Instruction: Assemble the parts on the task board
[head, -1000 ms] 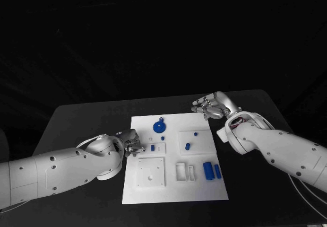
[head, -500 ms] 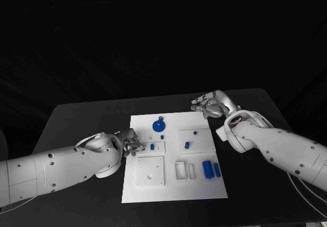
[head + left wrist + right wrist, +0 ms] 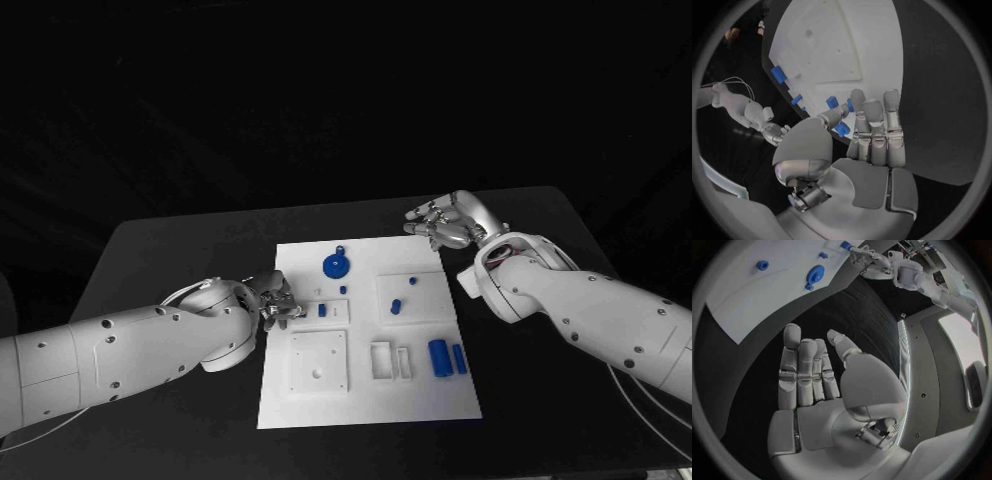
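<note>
Parts near us: two blue bars (image 3: 449,359) lying on the task board (image 3: 368,400). Left hand (image 3: 273,302) has stayed at the board's left edge, fingers apparently pinching a blue piece (image 3: 842,128) (insertion pending, we judge). Right hand (image 3: 449,222) hovers beyond, released.

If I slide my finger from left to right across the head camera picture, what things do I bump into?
Left arm → left hand at the task board's left edge → round blue part → pair of upright blue bars → right arm.
</note>
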